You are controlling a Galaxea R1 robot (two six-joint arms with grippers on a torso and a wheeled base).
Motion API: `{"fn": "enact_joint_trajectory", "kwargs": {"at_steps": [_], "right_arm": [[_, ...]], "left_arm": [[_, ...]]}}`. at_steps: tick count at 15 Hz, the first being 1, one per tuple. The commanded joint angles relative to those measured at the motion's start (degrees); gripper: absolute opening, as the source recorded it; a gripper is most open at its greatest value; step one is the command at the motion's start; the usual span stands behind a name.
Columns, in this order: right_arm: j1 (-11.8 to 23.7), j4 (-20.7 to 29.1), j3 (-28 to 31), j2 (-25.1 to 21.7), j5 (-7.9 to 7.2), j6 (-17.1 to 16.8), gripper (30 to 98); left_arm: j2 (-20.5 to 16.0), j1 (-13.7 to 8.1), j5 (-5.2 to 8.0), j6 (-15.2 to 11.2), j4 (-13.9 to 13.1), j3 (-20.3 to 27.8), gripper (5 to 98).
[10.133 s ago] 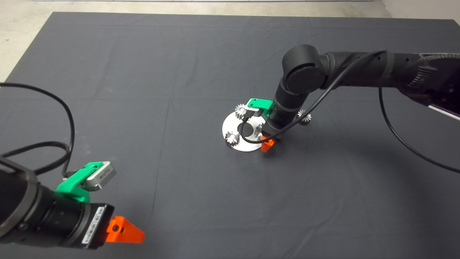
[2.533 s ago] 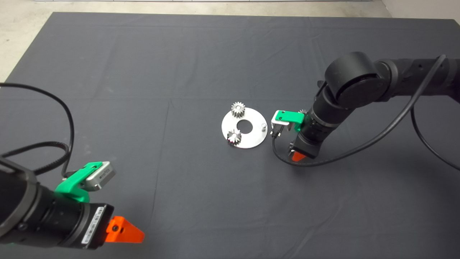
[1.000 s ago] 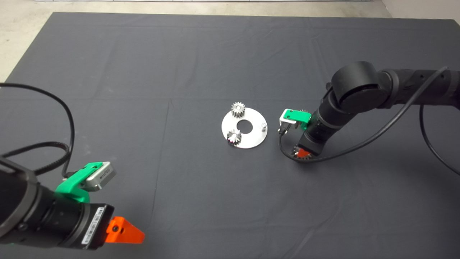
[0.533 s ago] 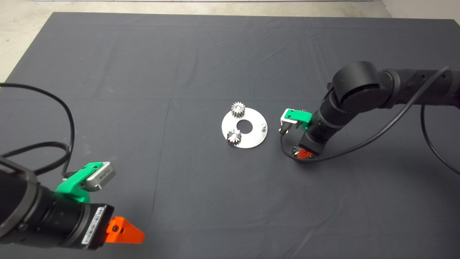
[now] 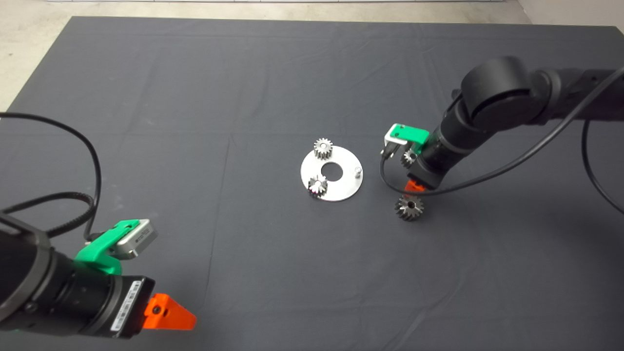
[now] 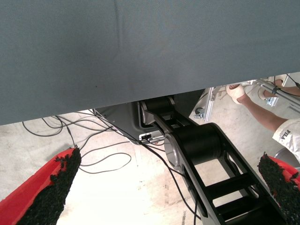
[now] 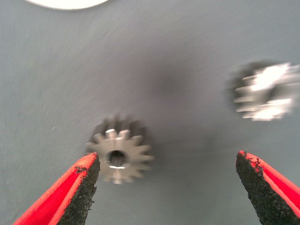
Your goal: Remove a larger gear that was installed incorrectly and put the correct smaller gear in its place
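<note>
The larger gear [image 5: 409,207], shiny and flared with a dark hole, lies alone on the mat to the right of the round silver plate [image 5: 341,192]. My right gripper [image 5: 414,185] hangs open just behind and above it. In the right wrist view the larger gear [image 7: 119,157] sits close to one finger of the right gripper [image 7: 166,159], with nothing held. The smaller gear [image 5: 408,157] rests on the mat beside the right wrist; the same smaller gear [image 7: 265,91] appears blurred. A bare peg [image 5: 357,170] stands on the plate's right side. My left gripper [image 5: 168,312] is parked at the lower left, open.
Two small silver gears sit on the plate, one at the back [image 5: 322,147] and one at the front left [image 5: 317,185], around its centre hole [image 5: 332,169]. The right arm's cable [image 5: 390,187] loops low between plate and gripper. In the left wrist view the left gripper [image 6: 169,159] faces the floor, with a person's leg [image 6: 265,112] there.
My right gripper let go of the larger gear on the mat right of the plate, then lifted and drew back. The left arm has not moved.
</note>
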Motion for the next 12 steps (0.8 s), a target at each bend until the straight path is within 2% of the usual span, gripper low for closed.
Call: {"fn": "enact_joint_trajectory", "kwargs": {"at_steps": [1, 2, 3, 4, 5, 7, 9, 12], "right_arm": [[6.4, 3.8, -3.4, 0.2, -7.38, 7.5, 77.2], [6.5, 3.8, -4.3, 0.2, -7.38, 8.2, 77.8], [6.7, 3.9, -5.9, 0.3, -7.38, 10.0, 82.1], [6.9, 4.1, -8.7, 0.6, -7.38, 11.8, 82.7], [7.0, 5.1, -11.2, 1.0, -7.38, 12.2, 82.7], [8.0, 7.8, -15.3, 1.4, -7.38, 15.0, 86.3], [8.1, 10.2, -18.4, 3.4, -7.36, 16.3, 87.6], [8.1, 17.7, -25.4, 4.2, -7.38, 18.7, 92.2]], "left_arm": [[0.0, -0.6, 0.07, 0.1, -1.2, 1.1, 97.7], [0.0, -0.6, 0.07, 0.1, -1.2, 1.0, 97.7], [0.1, -0.6, 0.07, 0.1, -1.2, 1.1, 97.7], [0.1, -0.6, 0.07, 0.1, -1.2, 1.1, 97.7], [0.2, -0.6, 0.07, 0.1, -1.2, 1.1, 97.7], [0.4, -0.6, 0.07, 0.1, -1.2, 1.0, 97.7], [0.4, -0.6, 0.07, 0.1, -1.2, 1.0, 97.7], [0.4, -0.6, 0.07, 0.1, -1.2, 1.1, 97.7]]}}
